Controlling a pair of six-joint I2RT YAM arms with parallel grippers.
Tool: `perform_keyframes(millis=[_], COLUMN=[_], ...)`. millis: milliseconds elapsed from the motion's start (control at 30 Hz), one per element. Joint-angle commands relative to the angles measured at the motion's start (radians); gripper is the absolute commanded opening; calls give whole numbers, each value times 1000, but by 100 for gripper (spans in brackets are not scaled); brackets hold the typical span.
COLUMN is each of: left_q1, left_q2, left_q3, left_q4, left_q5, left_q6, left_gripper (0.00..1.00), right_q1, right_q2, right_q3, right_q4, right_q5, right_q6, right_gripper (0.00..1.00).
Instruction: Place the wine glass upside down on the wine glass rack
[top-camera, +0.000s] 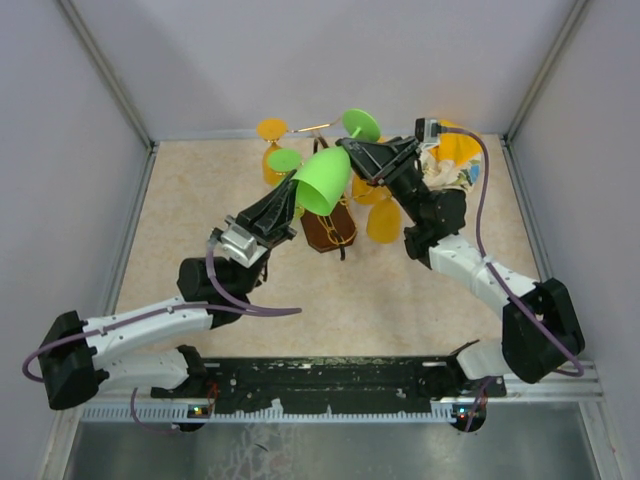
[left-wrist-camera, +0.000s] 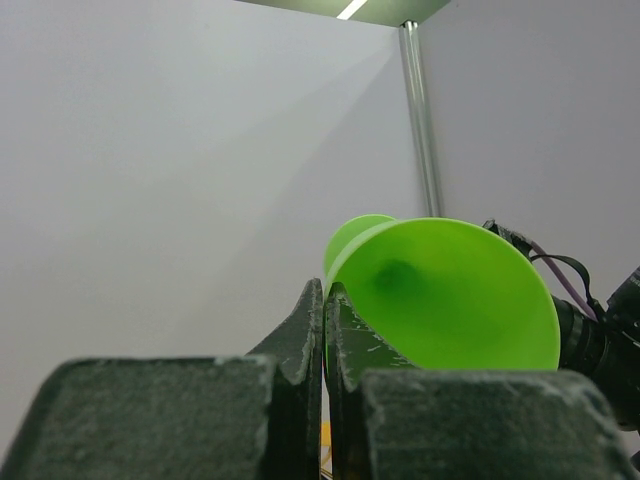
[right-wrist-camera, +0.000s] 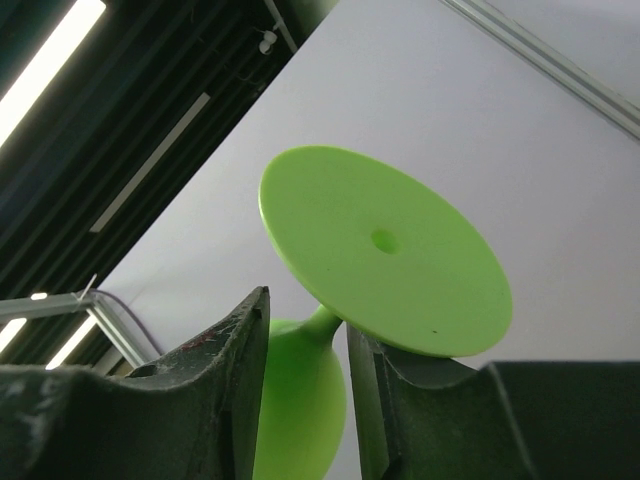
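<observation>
From above we see the green wine glass (top-camera: 325, 180) over the rack (top-camera: 330, 230); right gripper (right-wrist-camera: 308, 330) straddles its stem, left gripper (left-wrist-camera: 325, 330) nips its rim.

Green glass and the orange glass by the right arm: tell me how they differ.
The green glass is held up in the air, tilted, by the left pincer: the left pincer pinches its bowl rim and the right pincer straddles its stem. The orange glass is in neither pincer and sits low beside the rack. One is green, the other orange. Both are stemmed glasses.
</observation>
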Motion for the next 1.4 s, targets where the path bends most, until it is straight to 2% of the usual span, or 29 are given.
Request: perform_keyframes(millis=[0,833,1067,1200,1367], left_q1=[-3,-3,-4,-4,-4], left_q2=[20,202,225,230,218], left_q3=[-10,-7,-6,-7,-22], left_q4=[32,144,149,149,147], left_q5=[14,-43,-36,-36,-41], left_q6=[-41,-142,-165,-165,-153], left_gripper=[0,0,4,10,23], right_q1=[11,22,32,36,35], right_q2=[-7,-8,-2,1,-11], right_q3=[44,90,105,117,123], right_q4=[46,-71,-99,-126,-183], right_q5=[-3,16,22,14,14], right_q6=[-25,-116,-145,-170,-230], right_gripper=[33,34,33,25,7])
